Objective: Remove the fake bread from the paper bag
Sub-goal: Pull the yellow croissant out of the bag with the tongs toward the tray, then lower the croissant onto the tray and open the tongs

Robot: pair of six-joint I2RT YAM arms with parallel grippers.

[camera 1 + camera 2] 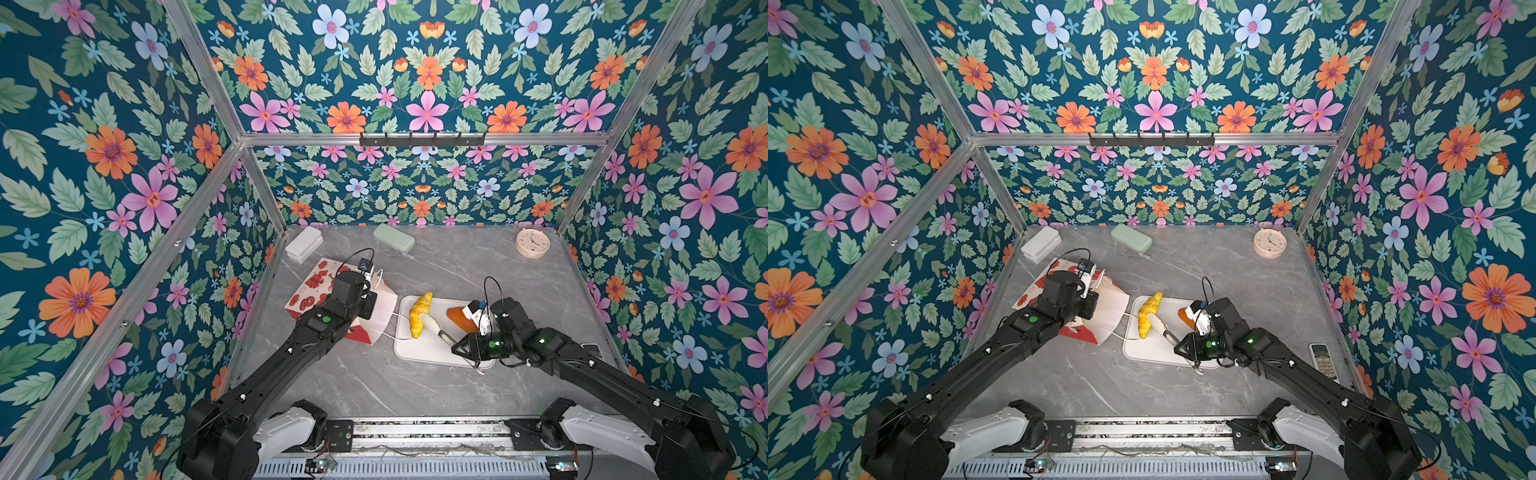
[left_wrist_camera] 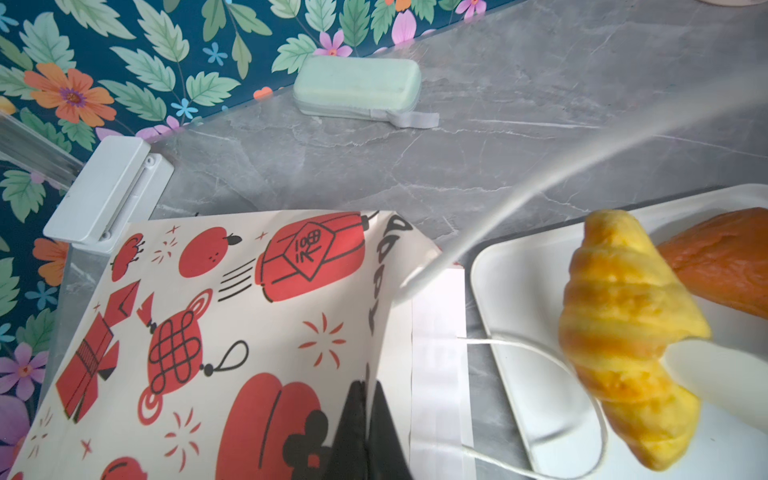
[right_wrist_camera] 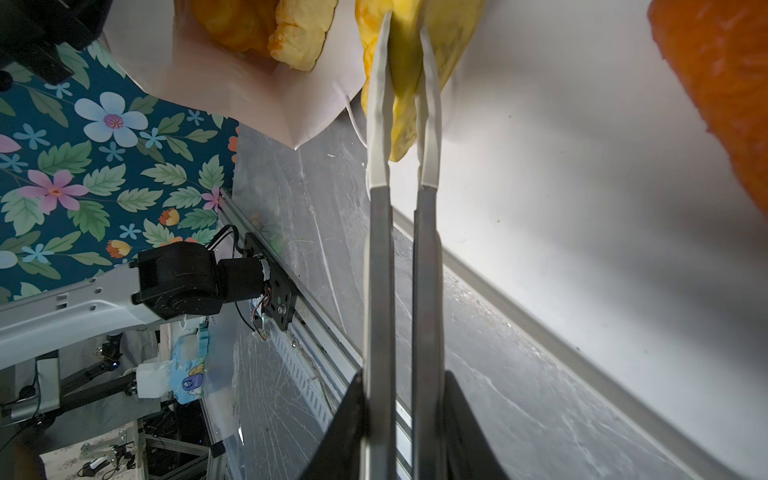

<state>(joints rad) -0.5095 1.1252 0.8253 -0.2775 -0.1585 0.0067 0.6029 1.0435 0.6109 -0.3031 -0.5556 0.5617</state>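
Fingers of the left gripper (image 2: pixel 368 392) are closed, pinching the upper wall of the bag (image 2: pixel 208 332) at its mouth. The bag lies on its side near the left edge of the table (image 1: pixel 374 386), with its mouth facing the tray (image 1: pixel 419 353) at mid-table.

The right gripper (image 3: pixel 405 432) is clamped on the handles of the tongs (image 3: pixel 380 270). The white tips of the tongs squeeze the croissant (image 1: pixel 419 316), which is already outside the bag, at the tray's left edge. Whether it rests on the tray or hangs just above it cannot be told. An orange roll (image 1: pixel 457 318) lies toward the tray's right edge. A further pastry (image 3: pixel 266 33) shows inside the bag mouth.

Step in hand, as judged: deposit the croissant on the tray.

1. Lower the tongs until the croissant is fully supported. Do not release it in the air, because a glossy toy is likely to roll.
2. Place it apart from the roll, so that room is left for later pieces.
3. Note the cord (image 2: pixel 540 345) lying across the tray's left rim. Keep the tips clear of the loop.
4. Ease the right grip only enough for the tongs to spring apart. A full release would drop the tongs.
5. Withdraw along the axis of the tongs.
6. Hold the bag mouth raised for the next reach.
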